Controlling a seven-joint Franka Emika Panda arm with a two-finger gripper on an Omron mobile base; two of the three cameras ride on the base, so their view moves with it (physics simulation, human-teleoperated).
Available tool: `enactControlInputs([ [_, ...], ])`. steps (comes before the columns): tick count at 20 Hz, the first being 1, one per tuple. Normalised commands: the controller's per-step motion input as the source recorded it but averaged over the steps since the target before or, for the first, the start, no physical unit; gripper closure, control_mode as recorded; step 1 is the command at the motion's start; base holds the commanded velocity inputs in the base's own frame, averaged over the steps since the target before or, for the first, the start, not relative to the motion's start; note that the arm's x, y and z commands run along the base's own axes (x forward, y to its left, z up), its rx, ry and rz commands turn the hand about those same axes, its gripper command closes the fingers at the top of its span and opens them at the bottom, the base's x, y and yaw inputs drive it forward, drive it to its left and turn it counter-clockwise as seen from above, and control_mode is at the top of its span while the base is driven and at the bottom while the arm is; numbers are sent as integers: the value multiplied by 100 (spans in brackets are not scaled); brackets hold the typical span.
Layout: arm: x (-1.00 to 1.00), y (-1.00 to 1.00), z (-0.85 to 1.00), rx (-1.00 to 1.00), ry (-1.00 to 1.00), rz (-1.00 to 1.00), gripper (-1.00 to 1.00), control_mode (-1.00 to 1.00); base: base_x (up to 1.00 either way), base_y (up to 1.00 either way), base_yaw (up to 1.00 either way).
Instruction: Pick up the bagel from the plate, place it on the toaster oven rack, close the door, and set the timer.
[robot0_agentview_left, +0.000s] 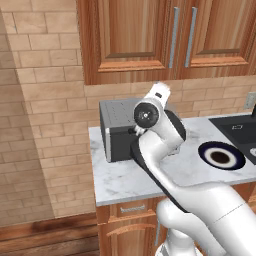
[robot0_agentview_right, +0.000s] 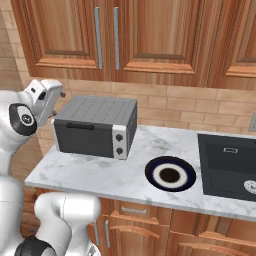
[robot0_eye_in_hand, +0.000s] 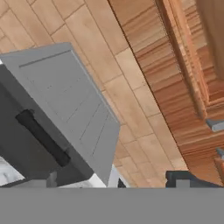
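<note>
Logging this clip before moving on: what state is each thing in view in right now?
door: shut, handle bar along its top edge.
plate: flat on the counter, right of the toaster oven; no golden-brown ring seen on it.
claw: raised beside the oven's top left corner, nothing seen between its tips; open or shut unclear.
wall cabinet doors: shut.

No text, label, brand or number can be read anywhere: the two knobs on the toaster oven (robot0_agentview_right: 119, 142) and the markings on the black sink (robot0_agentview_right: 230, 167) at the right are too small to make out.
</note>
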Motion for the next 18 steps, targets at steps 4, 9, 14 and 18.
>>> enactControlInputs([
  [4,0,-56,-42,51,1,-15,-100,-100,0,0,0],
  [9,0,-43,-50,43,0,-8,-100,-100,0,0,0],
  [14,-2,-32,-48,33,-4,-4,-100,-100,0,0,0],
  [18,-7,-28,-37,25,-10,-7,-100,-100,0,0,0],
])
